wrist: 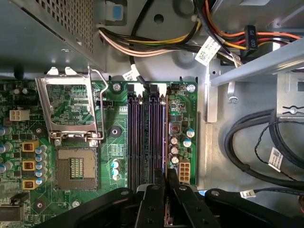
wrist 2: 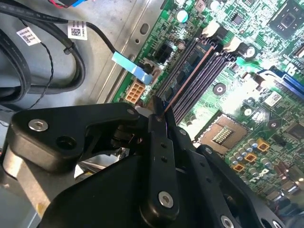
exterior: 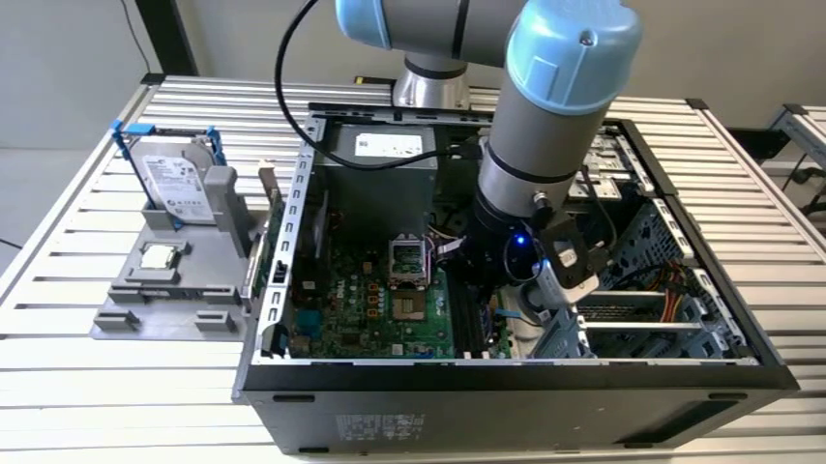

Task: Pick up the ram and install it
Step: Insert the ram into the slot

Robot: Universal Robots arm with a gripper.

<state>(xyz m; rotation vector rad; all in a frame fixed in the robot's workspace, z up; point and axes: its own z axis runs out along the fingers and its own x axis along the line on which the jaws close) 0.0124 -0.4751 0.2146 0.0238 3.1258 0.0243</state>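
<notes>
At the near end, the gripper (wrist: 166, 175) has its jaws drawn narrow, clamped on a thin edge-on strip that I judge to be the ram (wrist: 165, 137). Handling: light, stiff, brittle; best held by the flat faces, clear of the contacts. It runs along the outermost of the memory slots (wrist: 135, 137); I cannot tell whether it is seated. Beyond, the processor socket (wrist: 76, 166) lies open.

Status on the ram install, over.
Fingers shut on ram, edge-on at the memory slots. Seating can't be confirmed. Cables lie off the board, nothing blocking.
</notes>
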